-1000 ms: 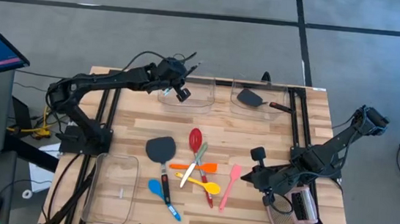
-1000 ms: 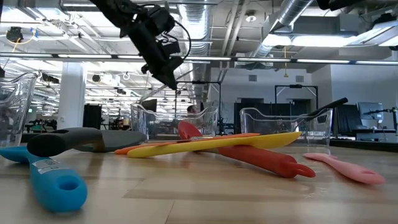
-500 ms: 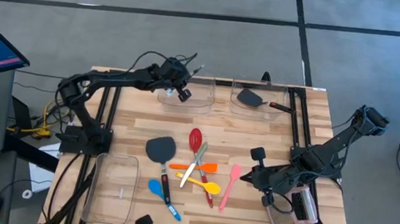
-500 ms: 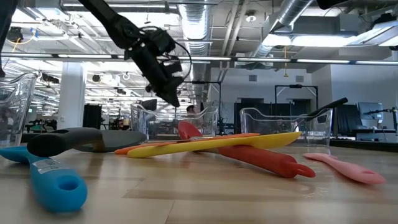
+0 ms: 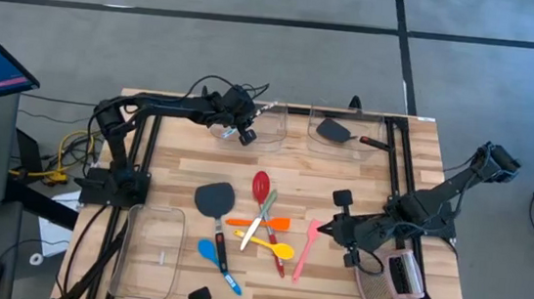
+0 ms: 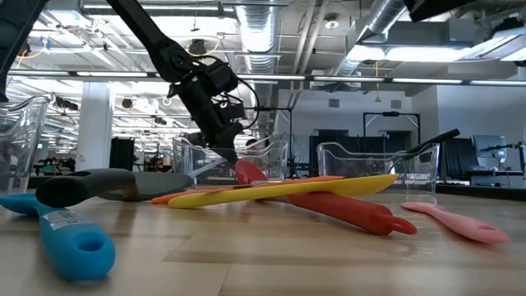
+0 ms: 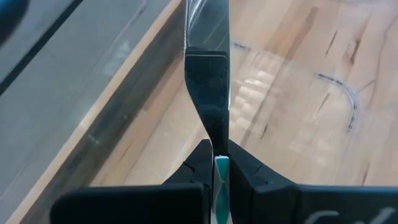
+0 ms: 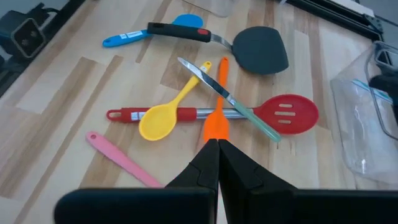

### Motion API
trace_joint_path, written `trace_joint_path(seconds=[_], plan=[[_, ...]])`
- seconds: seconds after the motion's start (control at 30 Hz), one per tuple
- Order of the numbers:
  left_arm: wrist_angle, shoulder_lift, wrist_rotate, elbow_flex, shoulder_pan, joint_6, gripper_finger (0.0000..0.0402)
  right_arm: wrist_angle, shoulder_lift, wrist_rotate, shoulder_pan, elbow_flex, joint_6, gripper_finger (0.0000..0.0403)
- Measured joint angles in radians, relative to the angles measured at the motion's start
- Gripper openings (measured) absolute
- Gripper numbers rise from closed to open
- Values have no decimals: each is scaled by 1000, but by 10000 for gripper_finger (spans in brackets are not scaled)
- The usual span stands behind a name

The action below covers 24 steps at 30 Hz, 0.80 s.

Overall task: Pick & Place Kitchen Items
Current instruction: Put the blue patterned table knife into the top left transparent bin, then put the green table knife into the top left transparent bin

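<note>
My left gripper is shut on a pale silvery piece of cutlery over the clear bin at the far middle of the table. My right gripper is shut and empty, just right of the pink spatula. The pile lies flat at the table's middle: a black turner, a red slotted spoon, an orange spatula, a yellow spoon, a blue spatula and a pale knife. A second black turner lies in the far right bin. My left gripper pinches the cutlery between its two fingers at the pale green handle part, where it meets the metal. The silvery blade sticks out past the fingertips, along the fingers. The fingers slant down into the bin. I cannot tell whether the blade's tip touches the bin.
A clear bin stands at the far right and another at the near left. A grey mesh object with a pink part sits at the near right, under my right arm. Bare wood lies between the pile and the far bins.
My left gripper has gone toward the table's right edge and down, carrying the cutlery from above the far middle bin down into it. My right gripper has edged a little toward the pile and stays shut.
</note>
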Motion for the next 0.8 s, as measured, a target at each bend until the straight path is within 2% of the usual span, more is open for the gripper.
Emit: trace_joint_path(seconds=[0.4, 0.7, 0.8], plan=[[11, 2, -1, 0, 2, -19, 15, -15, 0, -3, -21, 0, 0, 0], [15, 2, -1, 0, 2, -35, 71, -15, 0, -56, -21, 0, 8, 0], [18, 2, -1, 0, 3, -38, 76, -15, 0, -56, -21, 0, 23, 0]])
